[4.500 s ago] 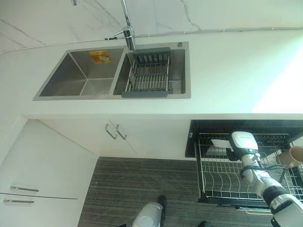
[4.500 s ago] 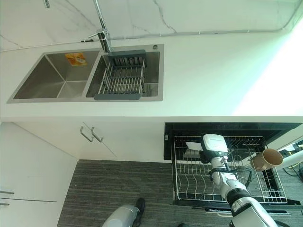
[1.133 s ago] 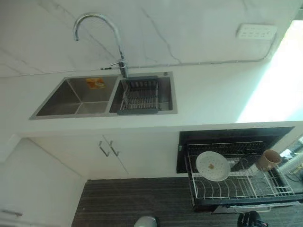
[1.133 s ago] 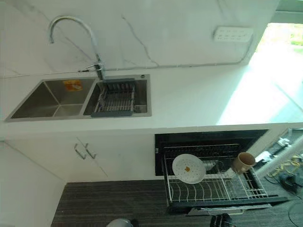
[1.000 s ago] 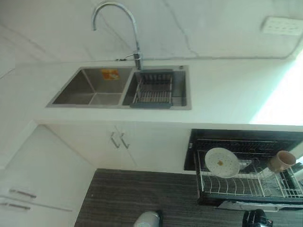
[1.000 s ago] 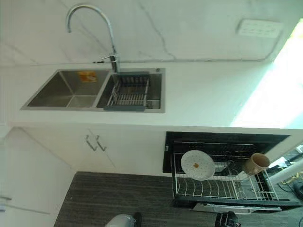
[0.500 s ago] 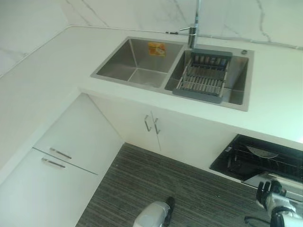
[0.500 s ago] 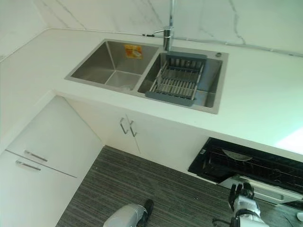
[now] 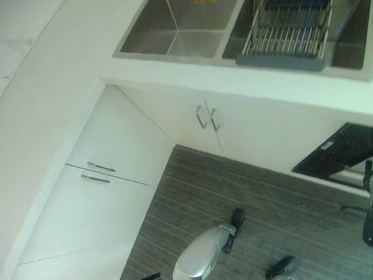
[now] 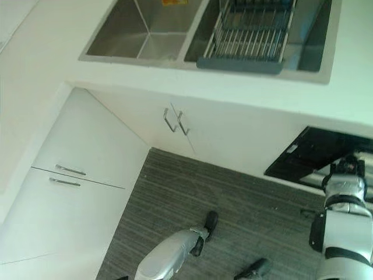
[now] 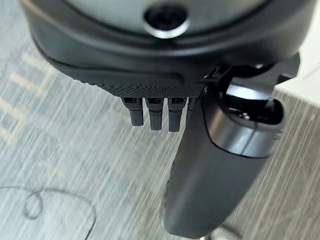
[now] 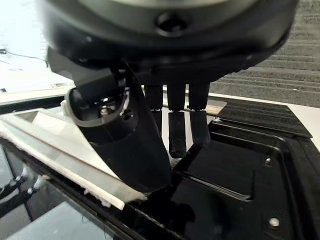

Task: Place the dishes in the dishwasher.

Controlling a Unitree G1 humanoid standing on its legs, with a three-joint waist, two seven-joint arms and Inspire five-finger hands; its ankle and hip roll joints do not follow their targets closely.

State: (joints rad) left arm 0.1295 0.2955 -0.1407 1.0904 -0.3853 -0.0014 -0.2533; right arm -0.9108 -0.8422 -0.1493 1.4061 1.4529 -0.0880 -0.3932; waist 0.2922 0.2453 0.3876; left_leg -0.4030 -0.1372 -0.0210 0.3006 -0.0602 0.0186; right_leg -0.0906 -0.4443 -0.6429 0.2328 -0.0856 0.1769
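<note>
One double sink (image 10: 145,35) with two basins sat in the white counter (image 9: 70,76), a single grey drying rack (image 10: 247,35) resting in the right-hand basin, with two cabinet handles (image 10: 175,122) below it. The right hand (image 12: 175,125) hung with fingers relaxed and empty over the black dishwasher (image 10: 315,154), where I could make out no dishes. The left hand (image 11: 155,112) hung slack and empty above the striped floor (image 9: 245,192).

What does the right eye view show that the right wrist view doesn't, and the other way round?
Right eye view: the sink with its drainer rack and the cabinet handles. Right wrist view: up close, the right hand with straight fingers hanging over the dishwasher and its black door panel, holding nothing. Both: the right hand, the dishwasher and the striped floor.
</note>
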